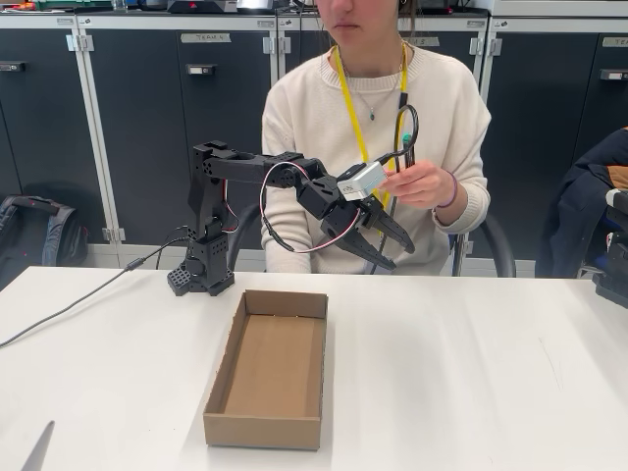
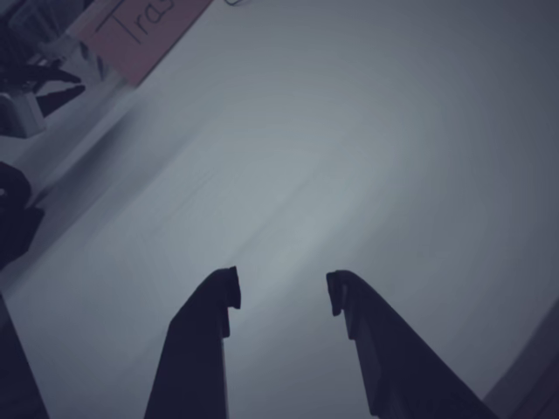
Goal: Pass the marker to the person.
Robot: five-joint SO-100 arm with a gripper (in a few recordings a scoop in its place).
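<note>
In the fixed view the marker (image 1: pixel 405 149) stands upright in the person's hand (image 1: pixel 420 183), above and right of the end effector (image 1: pixel 392 247), whose jaws are spread and empty.

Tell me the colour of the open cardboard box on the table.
Plain brown, best seen in the fixed view: the cardboard box.

An open cardboard box (image 1: pixel 267 373) sits on the white table (image 1: pixel 471 373).

arm (image 1: pixel 221 211): black | pincer (image 1: pixel 392 250): black, pointed | white wrist camera (image 1: pixel 365 181) | red-white cables (image 1: pixel 270 221)
</note>
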